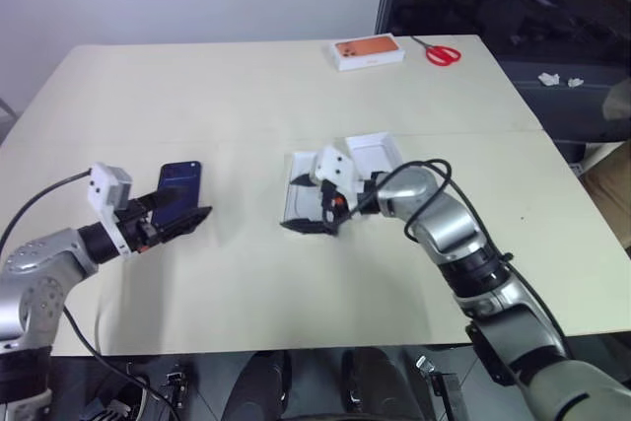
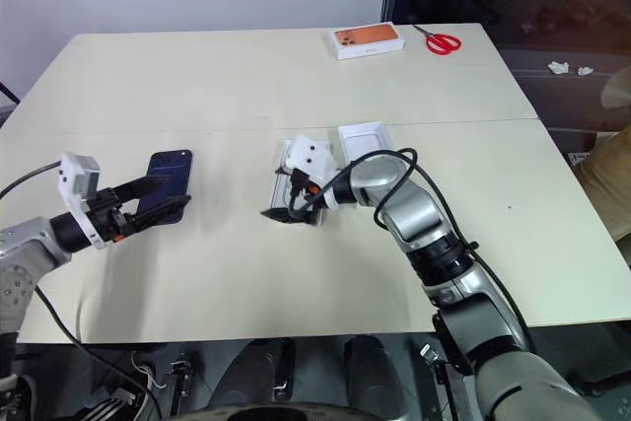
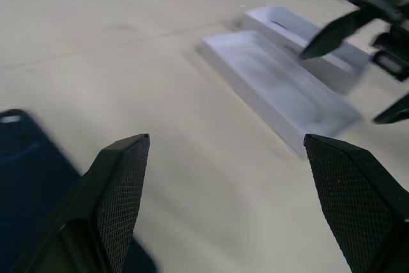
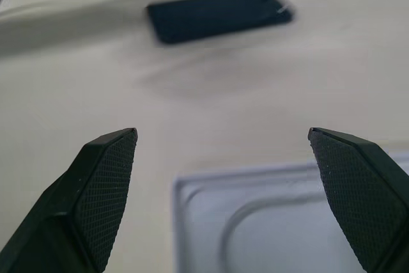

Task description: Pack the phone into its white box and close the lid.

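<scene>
hovering right gripper (image 1: 317, 216) spread over thin tray (image 3: 281, 87) mid-table, likely clearing it first. left gripper (image 1: 182, 216) spread, empty, beside phone (image 1: 179, 188) lying flat on table (image 1: 246, 86). white box (image 1: 375, 153) touching tray, just right of it.

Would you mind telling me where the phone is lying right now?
In the left eye view, the phone lies flat on the table's left side, beside the open left end effector.
</scene>
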Motion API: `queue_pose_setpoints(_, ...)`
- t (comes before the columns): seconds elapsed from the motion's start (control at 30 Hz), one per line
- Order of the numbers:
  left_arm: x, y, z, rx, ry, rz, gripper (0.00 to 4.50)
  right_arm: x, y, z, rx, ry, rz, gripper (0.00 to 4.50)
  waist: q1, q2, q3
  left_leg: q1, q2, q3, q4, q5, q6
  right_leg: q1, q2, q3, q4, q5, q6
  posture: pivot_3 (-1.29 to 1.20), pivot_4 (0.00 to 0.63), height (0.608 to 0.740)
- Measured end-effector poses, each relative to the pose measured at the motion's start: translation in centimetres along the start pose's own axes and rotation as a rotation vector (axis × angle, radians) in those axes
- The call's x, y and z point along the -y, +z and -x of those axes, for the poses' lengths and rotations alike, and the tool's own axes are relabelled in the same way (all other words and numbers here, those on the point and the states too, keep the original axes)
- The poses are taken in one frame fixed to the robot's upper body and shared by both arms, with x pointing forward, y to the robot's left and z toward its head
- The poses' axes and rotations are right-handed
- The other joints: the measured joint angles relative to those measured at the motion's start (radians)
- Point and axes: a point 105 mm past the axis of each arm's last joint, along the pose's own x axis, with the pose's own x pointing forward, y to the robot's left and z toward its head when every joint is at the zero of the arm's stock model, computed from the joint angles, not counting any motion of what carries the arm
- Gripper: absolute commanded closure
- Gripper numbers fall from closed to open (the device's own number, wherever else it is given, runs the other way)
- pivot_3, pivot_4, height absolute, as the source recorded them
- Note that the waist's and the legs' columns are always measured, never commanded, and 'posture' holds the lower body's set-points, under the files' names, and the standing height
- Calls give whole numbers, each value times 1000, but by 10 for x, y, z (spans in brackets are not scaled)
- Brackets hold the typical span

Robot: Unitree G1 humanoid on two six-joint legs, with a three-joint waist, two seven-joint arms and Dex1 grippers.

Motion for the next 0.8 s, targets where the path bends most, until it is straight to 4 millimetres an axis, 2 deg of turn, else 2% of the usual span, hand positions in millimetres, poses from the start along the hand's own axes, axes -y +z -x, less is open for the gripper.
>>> queue_pose_setpoints(0.1, -19, -9, 4, -22, 87, 68, 409, 4, 4, -10, 26, -28, 21, 22, 1, 0, 0, 0, 0, 0, 1, 0, 0, 0, 0, 0, 0, 0, 0, 0, 150, 740)
queue_pose_setpoints(0.17, -33, -8, 10, 1, 151, 103, 409, 5, 7, -20, 47, -42, 20, 22, 1, 0, 0, 0, 0, 0, 1, 0, 0, 0, 0, 0, 1, 0, 0, 0, 150, 740)
queue_pose_setpoints(0.33, -64, 1, 18, 98, 280, 261, 409, 4, 30, -62, 105, -76, 100, 22, -9, -1, 0, 0, 0, 0, 0, 1, -1, -1, 1, 0, 2, 0, 0, 0, 150, 740)
queue_pose_setpoints(0.43, -75, -10, 23, 91, 330, 380, 409, -1, 42, -84, 118, -90, 195, 22, -20, -1, -1, 0, 0, 0, 0, 1, -2, -1, 0, 0, 2, 0, 0, 0, 150, 740)
queue_pose_setpoints(0.57, -82, -27, 28, 53, 353, 484, 409, -2, 30, -102, 79, -130, 215, 22, -22, -3, -1, 0, -1, -1, 1, 2, -3, -2, 0, 0, 2, 0, 0, 0, 150, 740)
queue_pose_setpoints(0.67, -88, -30, 28, 50, 362, 524, 409, -7, 14, -115, 20, -155, 208, 22, -24, -3, -2, 0, -1, -1, 0, 2, -4, -2, 0, 0, 3, 0, 0, 0, 150, 740)
queue_pose_setpoints(0.73, -93, -27, 22, 45, 365, 529, 409, -18, 9, -126, 2, -138, 201, 22, -24, -3, -2, 0, -1, -1, 0, 3, -5, -2, 1, 0, 3, 0, 0, 0, 150, 740)
queue_pose_setpoints(0.8, -93, -26, 14, 36, 345, 541, 409, -21, 6, -129, -7, -124, 218, 539, -24, -3, -2, 0, -1, -1, 0, 3, -5, -3, 0, -1, 3, 0, 0, 0, 150, 740)
